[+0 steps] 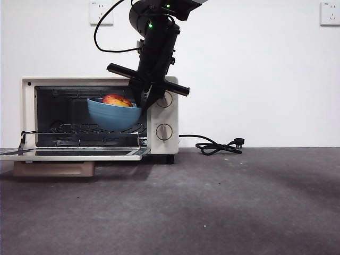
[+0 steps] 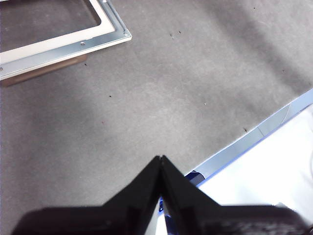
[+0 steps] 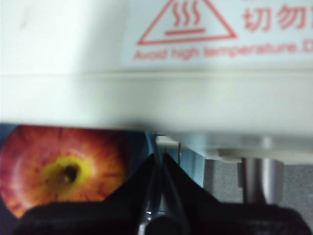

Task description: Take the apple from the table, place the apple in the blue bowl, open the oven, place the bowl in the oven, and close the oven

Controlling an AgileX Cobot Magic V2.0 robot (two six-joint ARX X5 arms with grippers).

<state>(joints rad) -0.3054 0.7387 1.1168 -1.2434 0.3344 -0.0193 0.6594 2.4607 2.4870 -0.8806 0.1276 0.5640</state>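
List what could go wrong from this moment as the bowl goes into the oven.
The right gripper pinches only the rim of the blue bowl, held above the wire rack; it could tip and spill the apple. The arm passes close to the oven top edge and front panel, so it might bump them. The lowered door sticks out below.

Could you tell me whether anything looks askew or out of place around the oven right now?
Only the bowl's tilt stands out. The right hand holds the bowl by its rim, tilted, in the open oven above the rack, with the apple inside it. The door lies flat.
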